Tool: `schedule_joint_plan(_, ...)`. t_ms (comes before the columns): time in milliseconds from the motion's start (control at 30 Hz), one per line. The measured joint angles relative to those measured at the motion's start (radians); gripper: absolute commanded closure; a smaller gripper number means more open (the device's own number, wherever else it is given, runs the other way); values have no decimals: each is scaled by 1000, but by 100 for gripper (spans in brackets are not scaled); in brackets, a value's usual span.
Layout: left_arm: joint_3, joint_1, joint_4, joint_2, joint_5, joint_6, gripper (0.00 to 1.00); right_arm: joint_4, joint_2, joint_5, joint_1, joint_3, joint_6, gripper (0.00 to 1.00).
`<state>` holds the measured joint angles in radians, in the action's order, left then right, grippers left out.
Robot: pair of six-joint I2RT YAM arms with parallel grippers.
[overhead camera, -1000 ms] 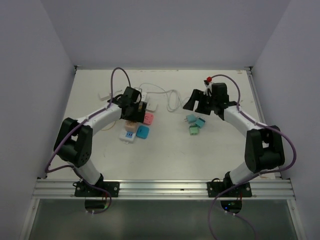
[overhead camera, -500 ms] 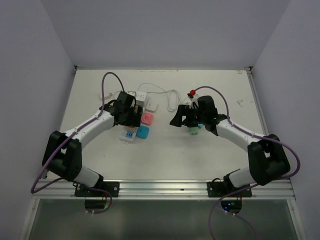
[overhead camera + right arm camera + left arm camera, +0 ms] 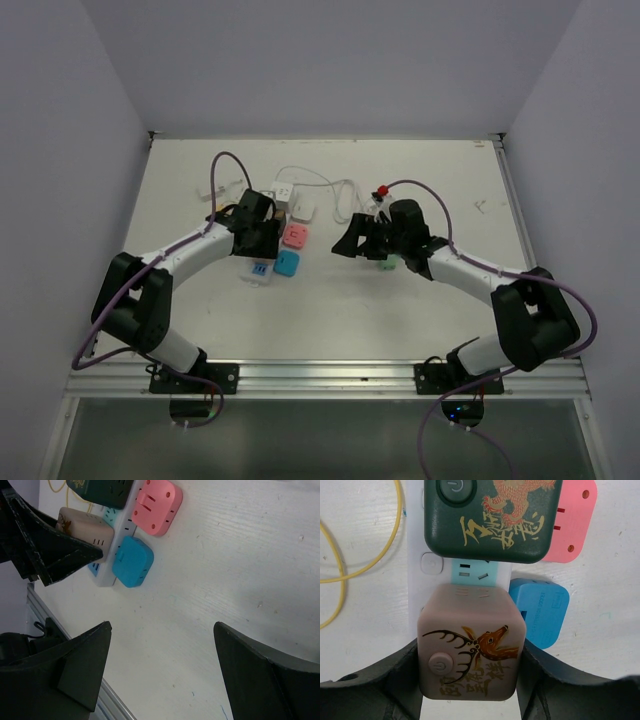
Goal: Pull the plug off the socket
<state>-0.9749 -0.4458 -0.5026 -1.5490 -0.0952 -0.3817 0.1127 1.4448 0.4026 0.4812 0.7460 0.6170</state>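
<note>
Clamped between the fingers (image 3: 400, 680) of the left gripper (image 3: 470, 652): a tan cube plug (image 3: 470, 625) with a deer print and a power button, seated on the socket (image 3: 415, 595). Spread wide above bare table (image 3: 225, 555), the right gripper (image 3: 161, 626). On the same long white strip, a teal outlet (image 3: 472, 572), then a dark green cube (image 3: 490, 520); just beside, a pink plug (image 3: 572, 520) and a blue plug (image 3: 540, 610). Left of centre on the white tabletop, near a yellow cord (image 3: 340, 570). Plain pale walls (image 3: 330, 60) around.
</note>
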Motion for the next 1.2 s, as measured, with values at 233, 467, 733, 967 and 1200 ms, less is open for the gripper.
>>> schedule_joint_plan(233,0,-3,20,-2,42,-26,62,51,15,-19,34,-17,72,12)
schedule_joint_plan(467,9,-4,84,2,137,-88,65,93,55,-19,52,-23,128,12)
schedule_joint_plan(733,121,-4,336,26,328,-236,66,66,78,-37,87,-8,135,13)
schedule_joint_plan(967,255,-6,613,25,483,-395,64,-69,94,-120,128,94,106,19)
schedule_joint_plan(1200,343,-8,819,-4,559,-504,62,-227,113,-219,147,211,78,32)
